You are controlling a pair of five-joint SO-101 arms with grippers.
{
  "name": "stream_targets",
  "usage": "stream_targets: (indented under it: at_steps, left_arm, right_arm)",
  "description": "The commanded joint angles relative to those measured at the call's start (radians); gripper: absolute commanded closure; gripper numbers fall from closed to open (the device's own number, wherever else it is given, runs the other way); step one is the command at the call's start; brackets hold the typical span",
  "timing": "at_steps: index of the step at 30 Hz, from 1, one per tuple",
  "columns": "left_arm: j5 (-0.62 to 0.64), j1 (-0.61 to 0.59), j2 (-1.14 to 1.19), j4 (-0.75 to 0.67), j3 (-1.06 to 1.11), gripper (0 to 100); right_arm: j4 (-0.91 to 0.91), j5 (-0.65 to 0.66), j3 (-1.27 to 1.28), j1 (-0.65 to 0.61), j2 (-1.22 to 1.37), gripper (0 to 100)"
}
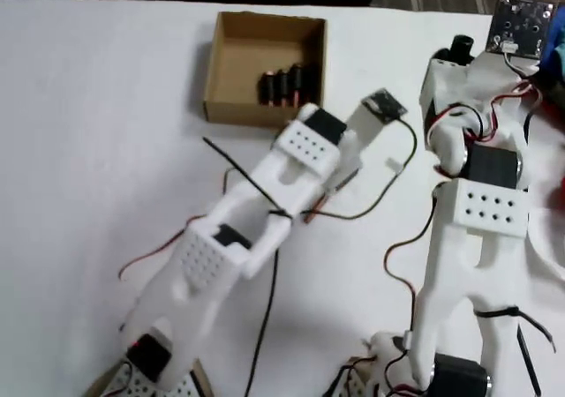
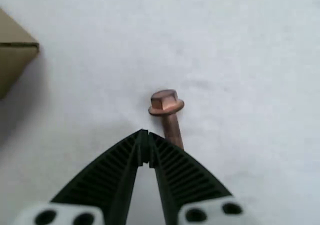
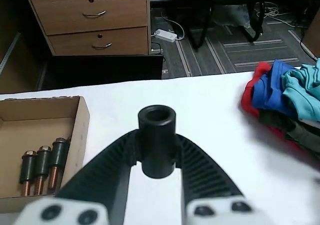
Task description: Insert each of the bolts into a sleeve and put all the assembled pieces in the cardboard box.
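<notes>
Three assembled pieces (image 3: 42, 167) in cardboard box (image 3: 82, 130); one bolt (image 2: 167, 110) loose, one sleeve (image 3: 156, 140) held.
Right jaws clench the sleeve upright; left jaws pinched together, empty, tips just beside the bolt lying on the counter (image 2: 240, 45). Bolt looks rigid, smooth, prone to roll: take the shank under the head. Left wrist view gives the bolt's lie, right wrist view the sleeve's open bore.

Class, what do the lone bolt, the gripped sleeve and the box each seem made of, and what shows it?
Bolt: metal, perhaps copper-plated steel, given its reddish sheen. Sleeve: smooth matte black, either coated metal or plastic; the look leaves that open. Cardboard box: plain brown cardboard, dull, with folded walls.
</notes>
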Motion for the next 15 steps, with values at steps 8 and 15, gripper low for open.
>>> stream_targets:
  at_steps: [8,15]
  left_arm:
    - [0.166,0.014,0.132,0.103,-0.232,95]
    - [0.166,0.014,0.147,0.141,-0.305,83]
  right_arm:
    - [-0.024,0.002,-0.02,0.015,-0.005,97.8]
    - [-0.024,0.002,-0.018,0.013,-0.004,97.8]
